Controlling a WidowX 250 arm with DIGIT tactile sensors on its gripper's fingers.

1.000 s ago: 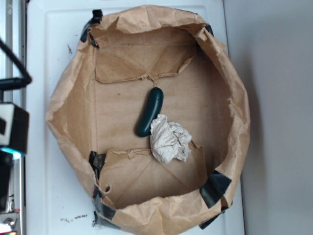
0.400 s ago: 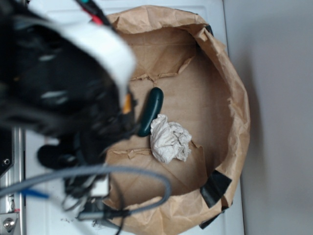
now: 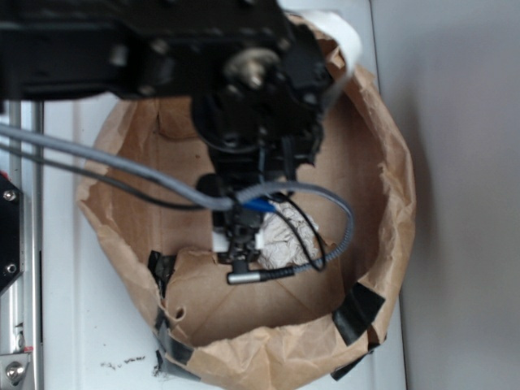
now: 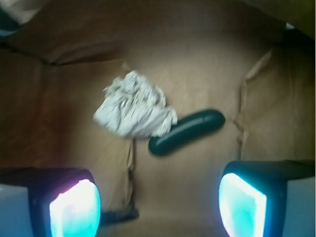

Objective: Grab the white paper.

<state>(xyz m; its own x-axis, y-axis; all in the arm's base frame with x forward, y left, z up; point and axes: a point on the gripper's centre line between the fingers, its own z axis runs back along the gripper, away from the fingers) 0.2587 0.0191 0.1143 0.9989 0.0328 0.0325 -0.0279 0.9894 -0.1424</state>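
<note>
Overhead and wrist views, approach phase. The gripper [image 4: 158, 200] hung above the floor of the brown paper bag [image 3: 390, 162], its two pads [image 4: 75, 210] spread wide and holding nothing. The white paper [image 4: 134, 109] — a crumpled, grey-creased ball — lay on the bag floor ahead of the fingers and to the left of their midline in the wrist view; in the overhead view it showed only partly [image 3: 284, 236], beneath the arm [image 3: 244, 89] and its cables [image 3: 122, 175].

To do this step well, the judgement was that the fingers should first be centred over the ball, then lowered until the pads straddled its widest part, and closed only once both pads were below its crown. A crumpled ball would likely yield under pressure, so a firm, deep closure seemed safer than a shallow pinch.

The dark green oblong [image 4: 187, 131] lay with one end touching or just beside the ball's right edge; which of the two could not be told. It was the main obstruction — a pad descending on that side might catch it or nudge it against the ball. The bag's creased floor flaps [image 4: 131, 168] and raised walls enclosed the working space on every side.
</note>
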